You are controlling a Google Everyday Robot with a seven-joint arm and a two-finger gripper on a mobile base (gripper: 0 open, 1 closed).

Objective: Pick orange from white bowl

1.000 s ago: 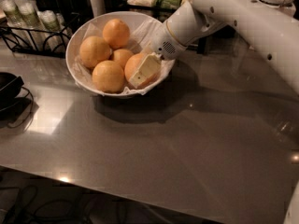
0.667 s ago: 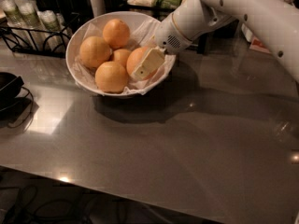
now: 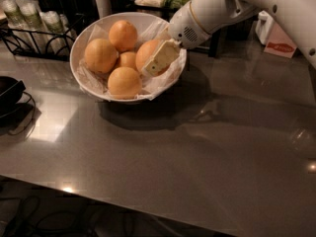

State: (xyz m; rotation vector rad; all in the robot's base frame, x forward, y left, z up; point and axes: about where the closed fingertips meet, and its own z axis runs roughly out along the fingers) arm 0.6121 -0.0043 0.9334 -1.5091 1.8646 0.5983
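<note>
The white bowl (image 3: 80,42), lined with crumpled white paper, stands at the back left of the grey table (image 3: 207,162). It holds several oranges. My gripper (image 3: 151,62) reaches in from the upper right and is shut on the orange (image 3: 144,52) at the bowl's right side. One cream finger (image 3: 161,58) lies across the front of the fruit; the other is hidden behind it. The held orange sits a little higher than its neighbours. Other oranges lie at the back (image 3: 123,35), the left (image 3: 100,55) and the front (image 3: 124,82).
A black wire rack with bottles (image 3: 29,28) stands at the back left. A black dish (image 3: 7,90) with a cable sits at the left edge. Cups and boxes line the back; a white jug and a red card (image 3: 279,46) stand at the back right.
My gripper has moved up and slightly back with the orange in it, raising the fruit from the bowl's right side. The front orange has shifted a little to the right; the other oranges and the bowl have stayed put.
</note>
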